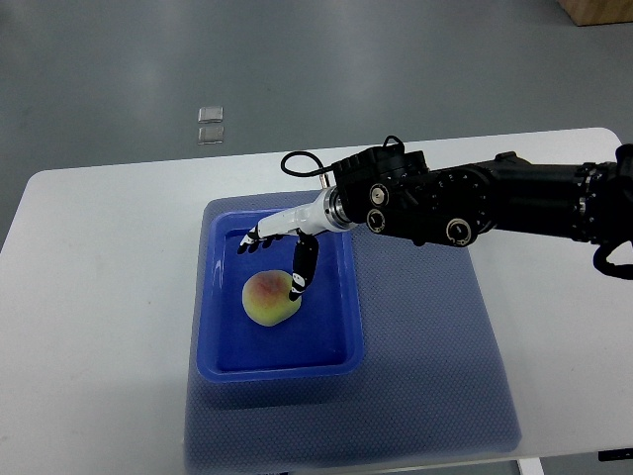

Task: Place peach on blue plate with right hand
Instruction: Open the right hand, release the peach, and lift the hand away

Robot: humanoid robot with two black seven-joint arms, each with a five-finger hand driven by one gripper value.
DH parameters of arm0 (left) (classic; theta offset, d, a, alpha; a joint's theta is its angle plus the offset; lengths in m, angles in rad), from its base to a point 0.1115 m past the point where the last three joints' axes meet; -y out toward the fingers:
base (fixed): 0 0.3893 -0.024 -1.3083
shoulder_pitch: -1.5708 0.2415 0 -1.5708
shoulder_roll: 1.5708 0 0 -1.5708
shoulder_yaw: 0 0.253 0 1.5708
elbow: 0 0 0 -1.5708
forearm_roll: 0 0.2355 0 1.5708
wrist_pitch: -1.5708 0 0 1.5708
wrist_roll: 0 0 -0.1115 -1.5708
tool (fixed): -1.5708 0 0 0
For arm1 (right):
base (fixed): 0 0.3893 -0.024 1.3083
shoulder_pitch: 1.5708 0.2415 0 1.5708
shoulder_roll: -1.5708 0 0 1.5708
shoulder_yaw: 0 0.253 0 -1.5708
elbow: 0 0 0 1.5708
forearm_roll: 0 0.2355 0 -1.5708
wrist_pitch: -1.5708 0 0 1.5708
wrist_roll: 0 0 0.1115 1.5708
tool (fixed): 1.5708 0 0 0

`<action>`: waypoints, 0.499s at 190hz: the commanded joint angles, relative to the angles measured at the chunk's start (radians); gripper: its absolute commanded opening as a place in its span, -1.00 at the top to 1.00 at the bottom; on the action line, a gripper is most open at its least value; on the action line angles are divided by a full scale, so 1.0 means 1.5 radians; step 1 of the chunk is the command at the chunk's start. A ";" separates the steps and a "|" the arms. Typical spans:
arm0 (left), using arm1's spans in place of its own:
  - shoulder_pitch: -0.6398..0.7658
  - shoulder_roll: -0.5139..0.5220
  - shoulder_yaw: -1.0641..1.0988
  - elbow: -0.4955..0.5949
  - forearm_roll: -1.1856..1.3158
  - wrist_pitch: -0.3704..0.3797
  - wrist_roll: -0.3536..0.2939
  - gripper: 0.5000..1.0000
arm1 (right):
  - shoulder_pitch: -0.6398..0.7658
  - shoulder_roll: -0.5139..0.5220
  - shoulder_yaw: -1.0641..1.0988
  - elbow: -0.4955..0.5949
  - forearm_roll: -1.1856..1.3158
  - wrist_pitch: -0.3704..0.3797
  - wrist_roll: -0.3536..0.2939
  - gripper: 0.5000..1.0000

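I see my right hand [280,247] reaching over the blue plate [336,358], fingers spread loose, one fingertip touching the peach [267,299].

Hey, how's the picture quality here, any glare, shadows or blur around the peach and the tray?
Top view: even, soft overhead light; the peach is sharp, with only a faint shadow at its base. Top view: a faint glare streak sits on the glossy blue plate's left inner wall. Top view: the black arm is dark but its details stay readable; no motion blur shows.
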 commanded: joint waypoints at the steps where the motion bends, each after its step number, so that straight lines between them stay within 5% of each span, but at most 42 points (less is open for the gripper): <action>1: -0.001 0.000 0.000 0.001 0.000 0.000 0.000 -1.00 | 0.021 0.000 0.020 -0.001 0.005 0.002 0.000 -0.73; 77: 0.000 0.000 -0.001 0.000 0.000 0.000 0.000 -1.00 | -0.001 -0.048 0.300 -0.029 0.093 -0.004 0.002 -0.73; 95: 0.000 0.000 0.000 -0.002 0.001 0.000 0.000 -1.00 | -0.162 -0.104 0.513 -0.030 0.217 -0.019 0.021 -0.73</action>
